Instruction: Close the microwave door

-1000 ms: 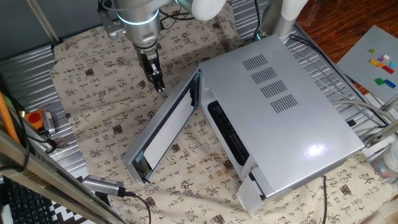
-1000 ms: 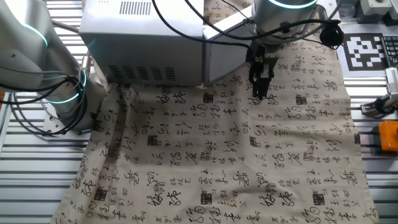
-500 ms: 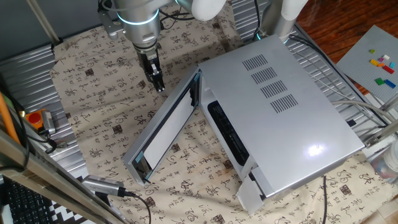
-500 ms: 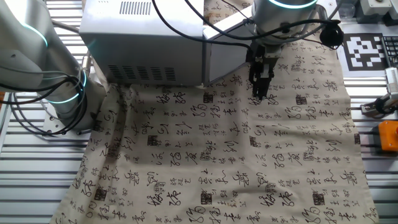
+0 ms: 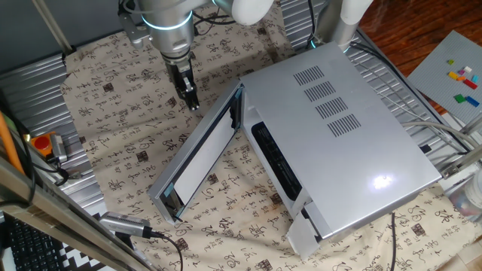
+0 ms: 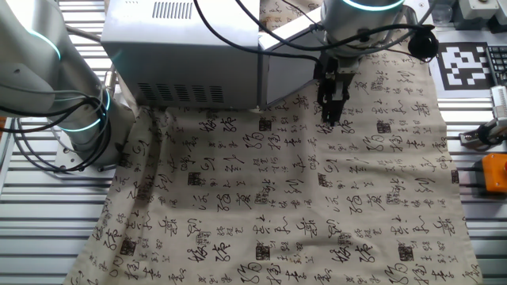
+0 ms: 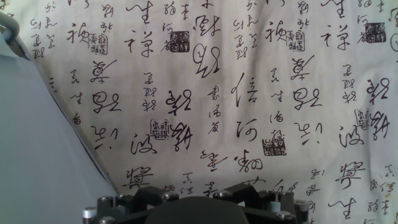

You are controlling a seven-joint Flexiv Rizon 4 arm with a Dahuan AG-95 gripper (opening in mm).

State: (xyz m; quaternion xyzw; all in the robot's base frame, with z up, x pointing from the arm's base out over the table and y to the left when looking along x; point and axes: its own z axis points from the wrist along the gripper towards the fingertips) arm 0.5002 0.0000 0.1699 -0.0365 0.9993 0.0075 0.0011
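The large silver-grey metal microwave [image 5: 339,143] with four slotted vents on top sits on the desk, which is covered by a beige cloth printed with black calligraphy [image 6: 317,206]. Its long flat silver-grey door with the pale window pane [image 5: 197,154] stands swung wide open, hinged at the box's 10 o'clock corner and reaching out toward 7 o'clock in one fixed view. The black two-finger tool [image 5: 193,103] hangs low over the cloth just beside the door's outer face, near the hinge end, at about 10 o'clock from it. Its fingers look together, with nothing between them.

To close the door well, the push should probably land further out along the panel, toward the free end, where less force swings it. Contact is best made flat on the outer face, following the door's arc toward the dark cavity [image 5: 275,162], so that the tool neither slips off the top edge nor shoves the whole box across the cloth.
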